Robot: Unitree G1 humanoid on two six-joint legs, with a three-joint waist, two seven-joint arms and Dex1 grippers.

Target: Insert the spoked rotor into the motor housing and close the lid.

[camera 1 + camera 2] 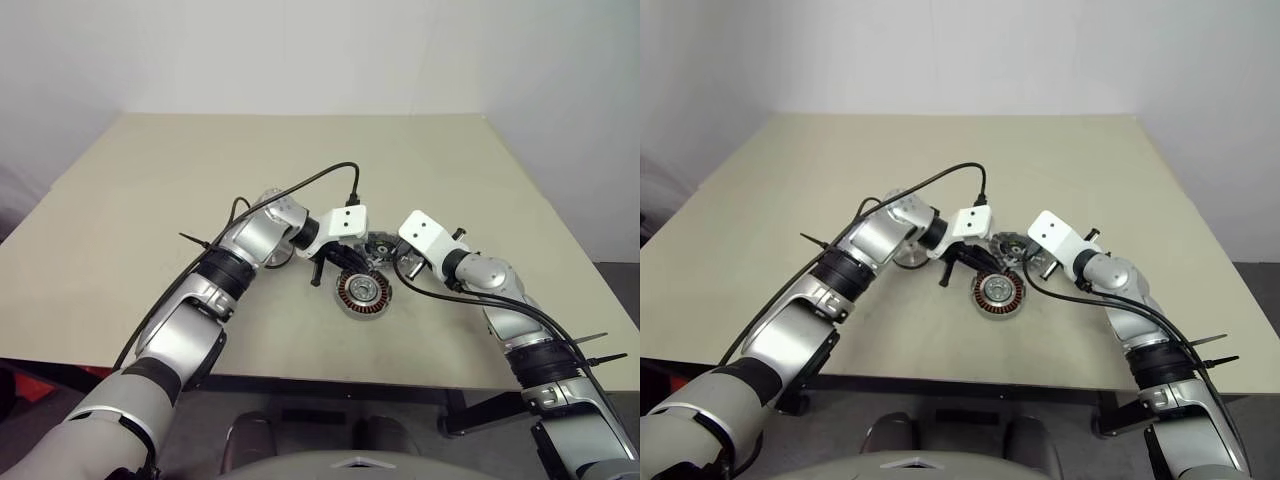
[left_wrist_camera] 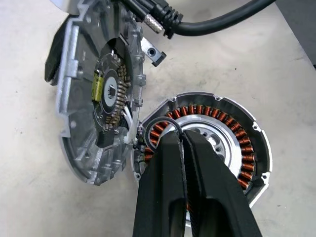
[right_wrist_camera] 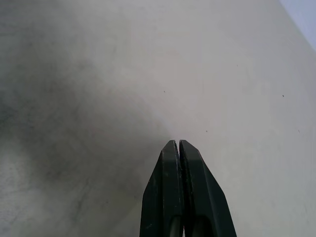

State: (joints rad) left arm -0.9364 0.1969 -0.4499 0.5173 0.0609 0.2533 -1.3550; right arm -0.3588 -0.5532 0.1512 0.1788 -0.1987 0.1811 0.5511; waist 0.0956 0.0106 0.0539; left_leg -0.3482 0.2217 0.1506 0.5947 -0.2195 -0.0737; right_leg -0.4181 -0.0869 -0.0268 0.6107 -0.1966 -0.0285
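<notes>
From the head views, we see the motor housing (image 1: 362,294) lying flat on the counter (image 1: 150,180) near its front edge, copper windings facing up, so its open side is ready to receive a part. Our left claw (image 1: 335,268) reaches in from the left and hangs just over the housing's rim. Our right claw (image 1: 408,262) sits close on the other side. Between the two wrists the lid (image 1: 378,246) stands behind the housing, tipped up on edge, probably leaning against our right arm, though the arms cover too much to be sure. A shiny round piece (image 1: 906,252) peeks out behind our left forearm; it may be the spoked rotor, which would still be outside the housing.

In the left wrist view, our left claw (image 2: 181,139) has its fingers pressed together, holding a thin metal ring, with the tips over the windings (image 2: 207,111). The lid (image 2: 94,103) stands tilted just beside the housing (image 2: 232,143), its black centre turned towards us, kept close for closing later.

In the right wrist view, our right claw (image 3: 177,144) is also pressed together but empty, pointing at bare counter (image 3: 237,74).
</notes>
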